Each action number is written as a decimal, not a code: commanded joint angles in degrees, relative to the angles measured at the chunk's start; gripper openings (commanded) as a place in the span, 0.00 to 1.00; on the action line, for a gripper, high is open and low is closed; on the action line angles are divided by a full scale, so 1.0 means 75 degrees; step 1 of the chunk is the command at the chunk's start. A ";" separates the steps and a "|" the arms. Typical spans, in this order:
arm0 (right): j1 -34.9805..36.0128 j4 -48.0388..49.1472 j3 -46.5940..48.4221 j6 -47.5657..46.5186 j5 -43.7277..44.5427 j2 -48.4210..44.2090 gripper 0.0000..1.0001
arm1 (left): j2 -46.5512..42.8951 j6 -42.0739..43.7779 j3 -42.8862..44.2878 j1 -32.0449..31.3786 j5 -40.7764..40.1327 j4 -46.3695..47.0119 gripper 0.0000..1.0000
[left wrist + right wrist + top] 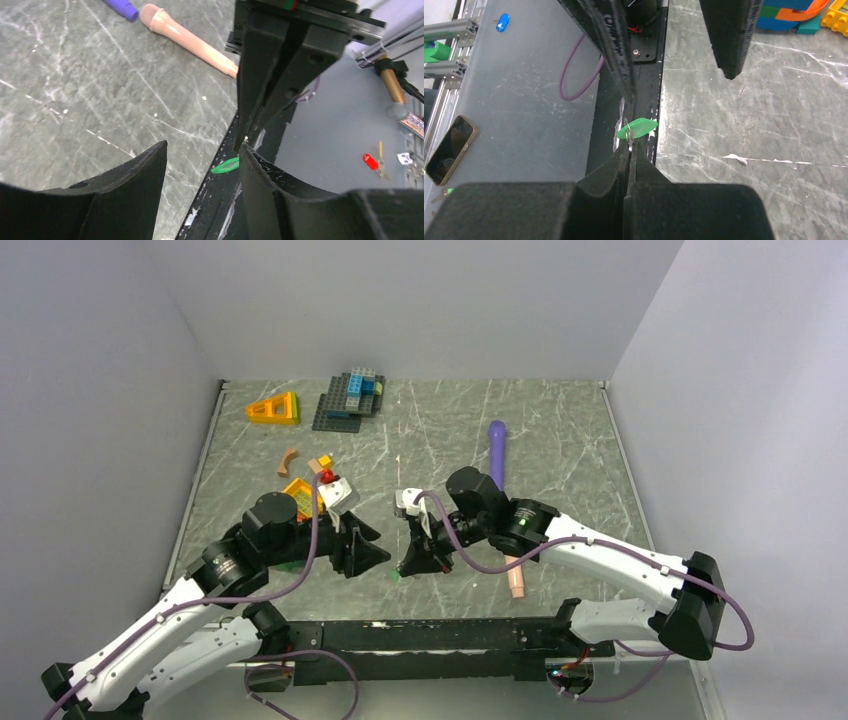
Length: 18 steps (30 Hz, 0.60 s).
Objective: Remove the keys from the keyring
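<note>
My right gripper [629, 151] is shut on a thin metal keyring [629, 139], high above the table's front edge. The green-headed key [638, 128] hangs from the ring beyond the fingertips; it also shows in the left wrist view [225, 165] and as a green speck from above [395, 575]. The brass key is not clearly visible; only a small glint shows at the closed tips. My left gripper [202, 149] is open and empty. Its right finger [260, 170] almost touches my right gripper's tips [246, 135]. From above, the two grippers [378, 556] [406, 568] meet tip to tip.
A black rail [644, 75] runs along the table's front edge under the grippers. A peach stick [516, 580] and a purple stick [497, 445] lie to the right. Toy bricks [305, 490], a yellow piece [273, 408] and a grey baseplate [335, 420] lie at the back left.
</note>
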 commanded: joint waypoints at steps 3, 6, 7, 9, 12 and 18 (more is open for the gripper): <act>0.0030 -0.0337 0.0409 -0.0242 -0.0119 -0.0160 0.00 | -0.0148 0.0172 -0.0064 -0.0172 0.1185 0.0891 0.59; 0.0036 -0.0363 0.0446 -0.0256 -0.0109 -0.0118 0.00 | -0.0033 0.0228 -0.0030 -0.0365 0.0941 0.0778 0.58; 0.0037 -0.0372 0.0459 -0.0263 -0.0108 -0.0119 0.00 | 0.0053 0.0252 -0.0010 -0.0451 0.0840 0.0740 0.58; 0.0030 -0.0408 0.0497 -0.0274 -0.0107 -0.0086 0.00 | 0.0208 0.0328 0.0055 -0.0669 0.0496 0.0643 0.56; 0.0033 -0.0459 0.0549 -0.0281 -0.0107 -0.0102 0.00 | 0.0409 0.0422 0.0128 -0.1079 -0.0190 0.0522 0.55; 0.0036 -0.0586 0.0620 -0.0333 -0.0078 -0.0119 0.00 | 0.0768 0.0525 0.0307 -0.1636 -0.0851 0.0471 0.49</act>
